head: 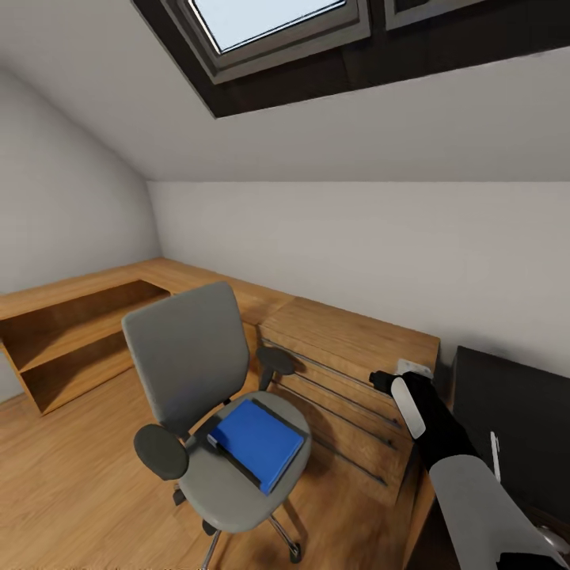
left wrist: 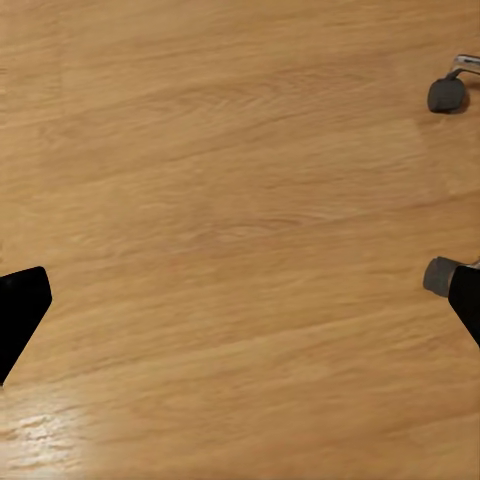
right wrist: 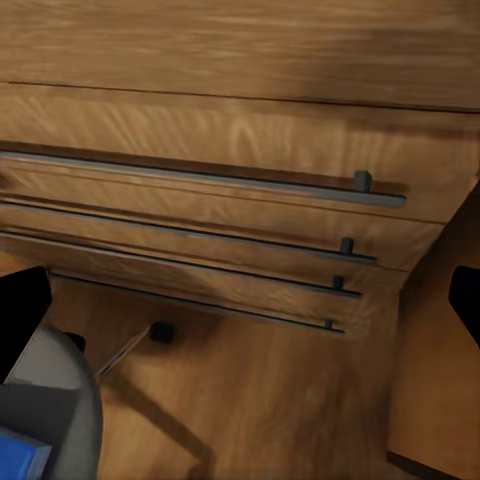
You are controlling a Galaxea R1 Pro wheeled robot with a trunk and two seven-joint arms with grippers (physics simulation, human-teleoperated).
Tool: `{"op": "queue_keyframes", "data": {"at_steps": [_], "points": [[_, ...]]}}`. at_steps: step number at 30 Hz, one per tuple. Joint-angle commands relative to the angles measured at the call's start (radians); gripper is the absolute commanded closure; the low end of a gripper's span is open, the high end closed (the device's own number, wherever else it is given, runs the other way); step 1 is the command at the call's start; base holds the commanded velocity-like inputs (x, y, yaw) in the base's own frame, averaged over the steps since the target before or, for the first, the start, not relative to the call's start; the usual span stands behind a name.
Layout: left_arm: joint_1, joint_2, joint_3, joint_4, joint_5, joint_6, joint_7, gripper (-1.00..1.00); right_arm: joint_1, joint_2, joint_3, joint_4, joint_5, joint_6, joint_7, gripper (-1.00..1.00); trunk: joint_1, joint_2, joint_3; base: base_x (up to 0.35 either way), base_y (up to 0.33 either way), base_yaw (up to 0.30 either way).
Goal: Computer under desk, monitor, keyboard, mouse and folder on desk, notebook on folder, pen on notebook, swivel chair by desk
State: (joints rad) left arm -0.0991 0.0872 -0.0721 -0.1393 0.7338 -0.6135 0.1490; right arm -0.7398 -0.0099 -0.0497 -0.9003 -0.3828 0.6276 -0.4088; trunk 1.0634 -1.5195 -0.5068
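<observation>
A bright blue folder (head: 258,443) lies flat on the grey padded seat of the swivel chair (head: 190,356), its dark edge toward the chair's front left armrest; a corner of it also shows in the right wrist view beside the seat's rim. The chair stands on a light wooden floor (head: 71,467), its chrome base and casters visible beneath, directly in front of a wooden drawer unit (head: 348,380) with four long dark bar handles. To the chair's left, low open wooden shelving (head: 71,332) runs along the white wall under a sloped ceiling with a skylight (head: 269,24). At the far right, the glossy black top of the table (head: 514,427) carries a thin white pen (head: 495,455). The robot's right arm reaches up past that edge, and the right gripper (right wrist: 240,300) hangs with fingers spread wide, facing the drawers. The left gripper (left wrist: 240,310) is likewise spread wide over bare floor, near two chair casters (left wrist: 446,95).
</observation>
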Motion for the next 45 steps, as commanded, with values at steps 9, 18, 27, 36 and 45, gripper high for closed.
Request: {"op": "queue_keyframes", "data": {"at_steps": [9, 18, 27, 36, 45], "points": [[-0.001, 0.001, -0.008, 0.002, 0.000, -0.002, 0.009, -1.00, 0.003, 0.025, 0.010, -0.001, -0.009, 0.000, -0.008, -1.00, 0.000, -0.001, -0.001, 0.000, 0.000, 0.248], [-0.001, 0.002, -0.009, 0.019, -0.001, -0.002, 0.009, -1.00, 0.020, 0.028, 0.058, 0.001, -0.008, -0.006, -0.008, -1.00, 0.000, -0.001, -0.001, 0.000, 0.000, 0.276], [-0.001, 0.002, -0.009, 0.020, -0.001, -0.003, 0.009, -1.00, 0.022, 0.030, 0.067, 0.003, -0.008, -0.015, -0.008, -1.00, 0.000, -0.001, -0.001, 0.000, 0.000, 0.277], [-0.001, 0.003, -0.011, 0.020, -0.004, -0.004, 0.008, -1.00, 0.022, 0.041, 0.068, 0.003, -0.008, -0.016, -0.008, -1.00, 0.000, -0.001, -0.001, 0.000, 0.000, 0.261], [-0.001, 0.020, -0.015, -0.198, -0.069, 0.031, 0.014, -1.00, 0.029, 0.049, 0.067, 0.002, -0.008, -0.016, -0.008, -1.00, 0.000, -0.001, -0.005, 0.000, 0.000, 0.151]]}}
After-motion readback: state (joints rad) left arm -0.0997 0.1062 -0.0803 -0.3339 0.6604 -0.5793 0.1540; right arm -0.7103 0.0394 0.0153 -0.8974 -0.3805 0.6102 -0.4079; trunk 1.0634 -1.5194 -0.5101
